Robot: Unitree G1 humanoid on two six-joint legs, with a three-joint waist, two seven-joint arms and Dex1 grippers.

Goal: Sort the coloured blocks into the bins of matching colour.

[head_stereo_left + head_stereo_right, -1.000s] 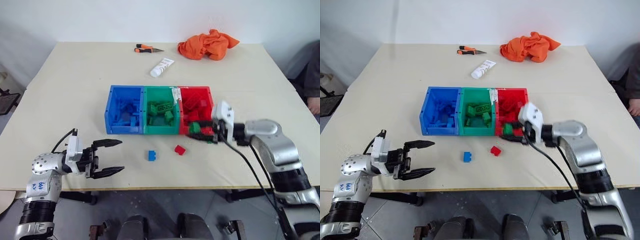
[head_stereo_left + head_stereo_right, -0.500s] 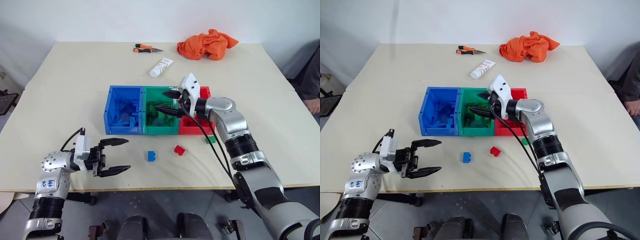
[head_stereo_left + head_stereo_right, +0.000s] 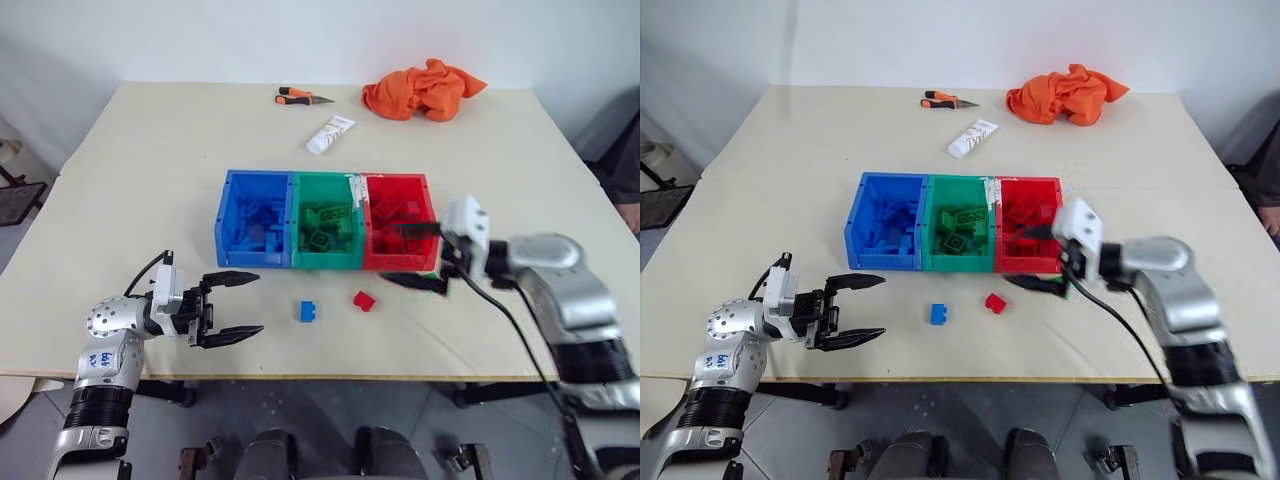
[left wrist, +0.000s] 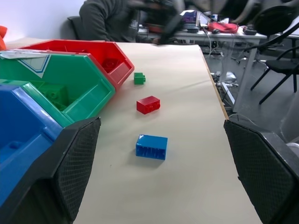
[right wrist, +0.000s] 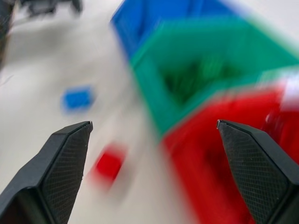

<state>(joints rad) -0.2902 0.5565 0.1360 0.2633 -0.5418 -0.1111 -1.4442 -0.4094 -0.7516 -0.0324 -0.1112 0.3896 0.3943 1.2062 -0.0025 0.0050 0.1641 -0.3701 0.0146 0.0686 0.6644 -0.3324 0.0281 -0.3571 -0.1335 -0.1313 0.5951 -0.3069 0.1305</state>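
Three joined bins stand mid-table: blue, green and red, each holding several blocks of its own colour. In front of them lie a blue block and a red block. A small green block lies by the red bin's front right corner. My right gripper is open and empty at the red bin's front, its lower finger just beside the green block. My left gripper is open and empty, pointing towards the blue block from the left.
At the table's far side lie an orange cloth, a white tube and an orange-handled tool. A person sits off the table's right edge. The near table edge runs just below the loose blocks.
My right gripper, shut on a green block before the red bin, swung over the green bin, opened, and came back empty to the red bin's front. The left gripper stayed put.
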